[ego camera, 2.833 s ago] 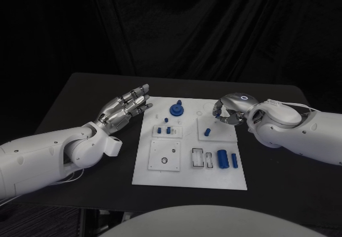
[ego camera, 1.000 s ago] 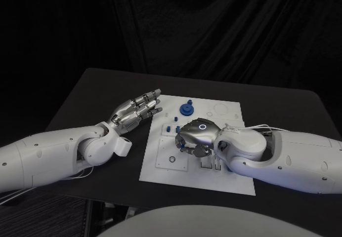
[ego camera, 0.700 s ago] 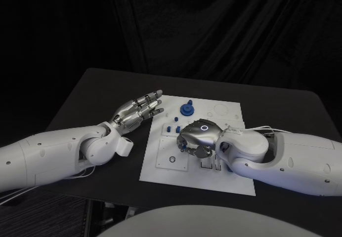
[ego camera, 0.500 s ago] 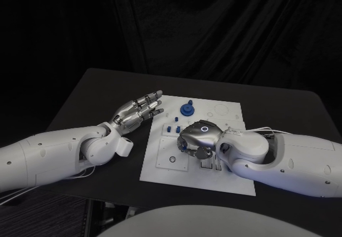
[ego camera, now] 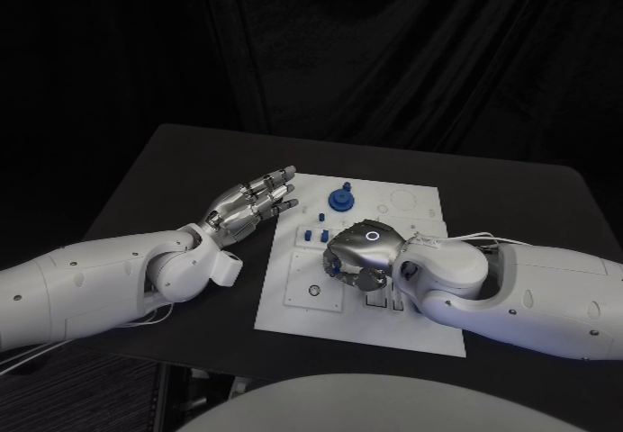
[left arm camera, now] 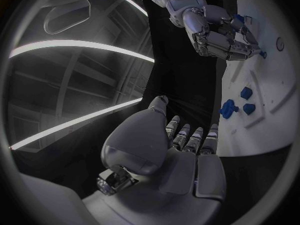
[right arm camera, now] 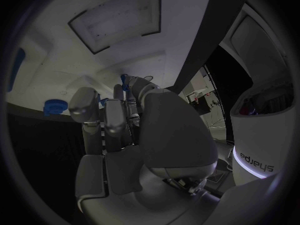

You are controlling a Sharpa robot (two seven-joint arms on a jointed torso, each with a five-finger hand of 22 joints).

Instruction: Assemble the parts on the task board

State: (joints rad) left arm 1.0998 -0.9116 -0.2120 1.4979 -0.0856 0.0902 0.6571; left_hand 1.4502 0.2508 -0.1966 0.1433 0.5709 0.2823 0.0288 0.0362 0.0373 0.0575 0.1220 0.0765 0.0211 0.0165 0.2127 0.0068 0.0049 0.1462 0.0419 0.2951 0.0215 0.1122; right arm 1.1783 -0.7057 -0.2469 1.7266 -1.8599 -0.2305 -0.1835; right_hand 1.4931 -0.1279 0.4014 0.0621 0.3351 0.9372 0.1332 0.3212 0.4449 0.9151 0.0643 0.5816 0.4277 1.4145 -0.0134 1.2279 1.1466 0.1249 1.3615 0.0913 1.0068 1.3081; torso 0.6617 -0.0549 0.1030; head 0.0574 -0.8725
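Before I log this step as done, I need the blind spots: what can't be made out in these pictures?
- Head view: the right hand covers the middle of the task board; whatever lies under it is hidden.
- Right wrist view: a small blue part shows at the fingertips; whether it is pinched or seated cannot be told.
- Head view: the slots nearest the right arm are hidden by it.
- Left hand: spread and holding nothing.

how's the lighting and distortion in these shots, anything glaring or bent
Head view: dim, black backdrop; the white task board and both arms stand out brightly, no glare. Left wrist view: strong fisheye, the board's edge curves, bright streaks arc across the room behind the left hand. Right wrist view: the right hand looms large and shaded, hiding much of the board.
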